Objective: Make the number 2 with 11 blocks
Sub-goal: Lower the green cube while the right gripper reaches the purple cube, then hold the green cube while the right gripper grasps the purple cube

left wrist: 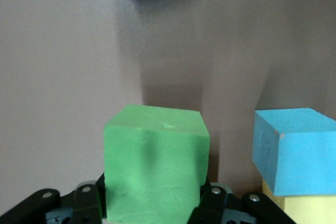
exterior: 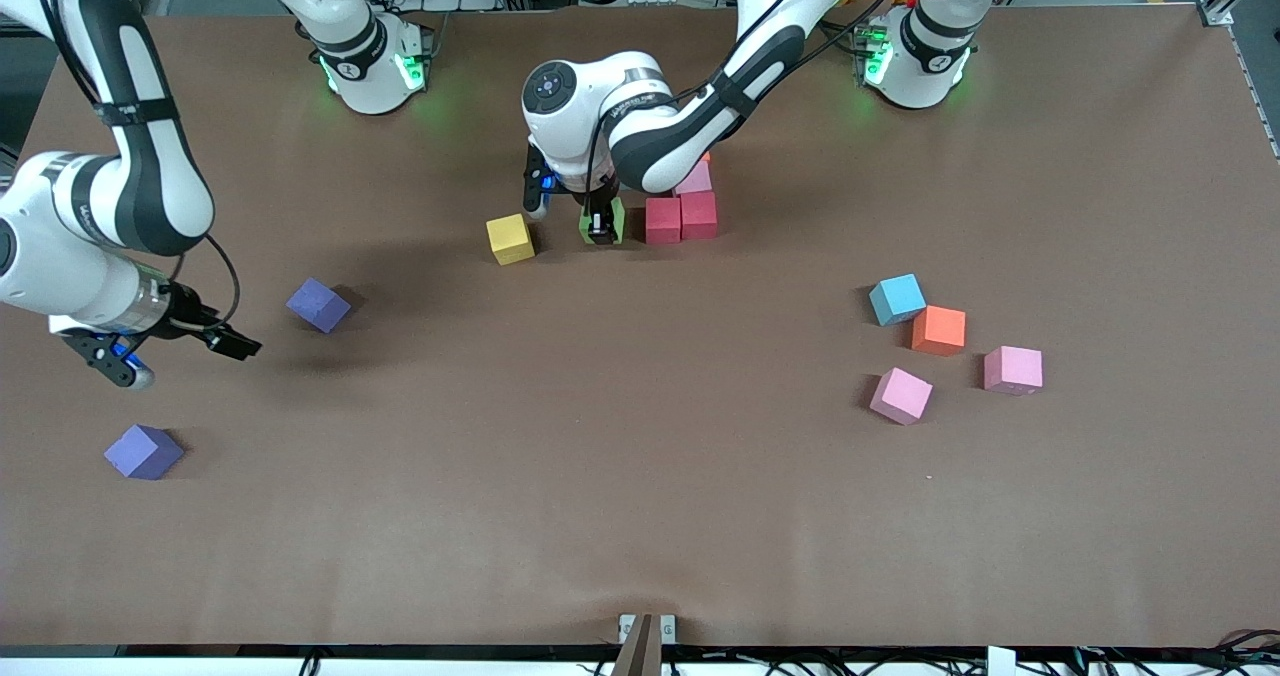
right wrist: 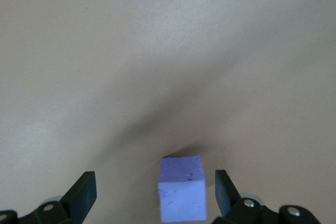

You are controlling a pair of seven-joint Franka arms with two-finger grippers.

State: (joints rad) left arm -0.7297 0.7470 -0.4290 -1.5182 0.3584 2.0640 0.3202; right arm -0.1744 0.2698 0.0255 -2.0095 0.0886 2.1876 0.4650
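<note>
My left gripper (exterior: 600, 224) is shut on a green block (exterior: 612, 218), held above the table between a yellow block (exterior: 510, 238) and two touching red blocks (exterior: 680, 217). A pink block (exterior: 694, 178) stands against the red ones, partly under the arm. In the left wrist view the green block (left wrist: 155, 163) fills the left gripper (left wrist: 152, 203), and a blue block (left wrist: 291, 148) shows beside it. My right gripper (exterior: 175, 354) hangs open between two purple blocks (exterior: 318, 304) (exterior: 143, 451). In the right wrist view a purple block (right wrist: 182, 195) lies below the right gripper (right wrist: 154, 187).
Toward the left arm's end of the table lie a blue block (exterior: 896, 299), an orange block (exterior: 938, 329) and two pink blocks (exterior: 900, 395) (exterior: 1012, 369). The brown table (exterior: 640, 516) is bare near the front camera.
</note>
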